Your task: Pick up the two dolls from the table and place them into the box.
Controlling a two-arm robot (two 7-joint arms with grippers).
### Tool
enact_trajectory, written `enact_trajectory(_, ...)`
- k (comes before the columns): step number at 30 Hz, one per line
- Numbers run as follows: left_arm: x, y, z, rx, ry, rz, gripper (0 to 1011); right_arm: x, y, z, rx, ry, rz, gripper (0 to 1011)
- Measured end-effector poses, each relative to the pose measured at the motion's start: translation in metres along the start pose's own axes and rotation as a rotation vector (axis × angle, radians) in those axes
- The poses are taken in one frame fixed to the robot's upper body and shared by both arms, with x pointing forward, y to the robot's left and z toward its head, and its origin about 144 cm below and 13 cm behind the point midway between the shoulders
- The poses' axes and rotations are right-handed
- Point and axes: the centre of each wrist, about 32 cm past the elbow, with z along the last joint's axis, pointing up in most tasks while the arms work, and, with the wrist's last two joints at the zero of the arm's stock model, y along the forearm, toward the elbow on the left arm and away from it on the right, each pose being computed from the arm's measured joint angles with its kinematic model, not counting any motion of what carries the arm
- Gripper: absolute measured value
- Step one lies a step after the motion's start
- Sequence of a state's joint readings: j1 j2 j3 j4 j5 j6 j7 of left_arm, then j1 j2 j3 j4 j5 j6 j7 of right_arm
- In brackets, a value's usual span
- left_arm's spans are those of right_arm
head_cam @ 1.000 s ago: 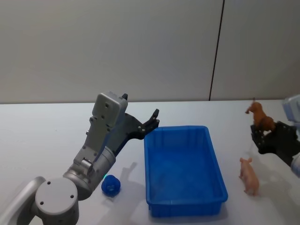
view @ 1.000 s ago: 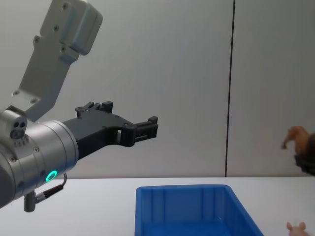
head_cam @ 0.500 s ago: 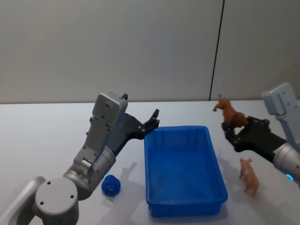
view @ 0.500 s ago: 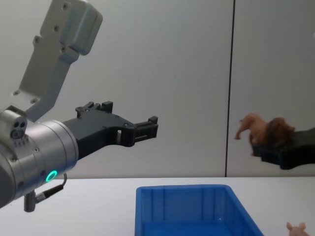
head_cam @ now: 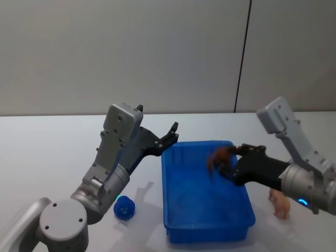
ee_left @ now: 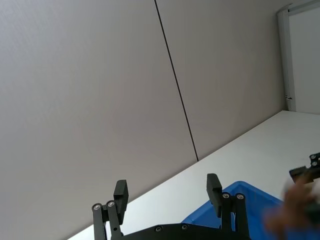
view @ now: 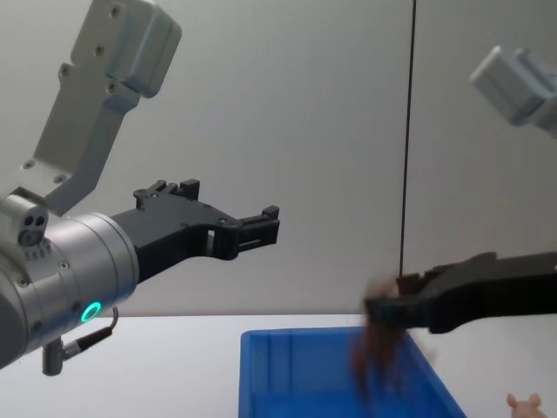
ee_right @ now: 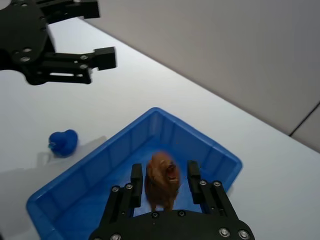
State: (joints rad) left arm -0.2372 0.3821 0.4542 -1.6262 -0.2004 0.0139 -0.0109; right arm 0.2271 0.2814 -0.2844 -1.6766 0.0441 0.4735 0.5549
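My right gripper is opening and letting go of a brown lion-like toy just above the inside of the blue box. In the right wrist view the brown toy sits between the fingers over the box. The pink doll stands on the table to the right of the box. On the box's left lies the dark blue doll. My left gripper hangs open and empty in the air above the box's far left corner.
Grey wall panels close off the far side of the table. My left arm's forearm slants over the table beside the blue doll. White tabletop stretches to the left of the box.
My right arm has swung left and down, carrying the brown toy from the right side of the table to over the box. The left arm has not moved.
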Motion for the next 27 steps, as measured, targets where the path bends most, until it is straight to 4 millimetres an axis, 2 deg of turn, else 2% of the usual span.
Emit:
enact_trajectory(3,0.000,0.000,0.000,0.000,0.000,0.000,1001,-0.001,0.004,0.002,-0.017,0.002,0.034,626)
enact_trajectory(5,0.000,0.000,0.000,0.000,0.000,0.000,1001,-0.002,0.007,0.003,-0.027,0.004,0.056,644)
enact_trajectory(8,0.000,0.000,0.000,0.000,0.000,0.000,1001,-0.003,0.009,0.005,-0.038,0.006,0.078,765)
enact_trajectory(17,0.000,0.000,0.000,0.000,0.000,0.000,1001,-0.005,0.013,0.007,-0.055,0.009,0.113,998)
enact_trajectory(27,0.000,0.000,0.000,0.000,0.000,0.000,1001,-0.001,0.008,0.006,-0.021,-0.009,0.047,1001)
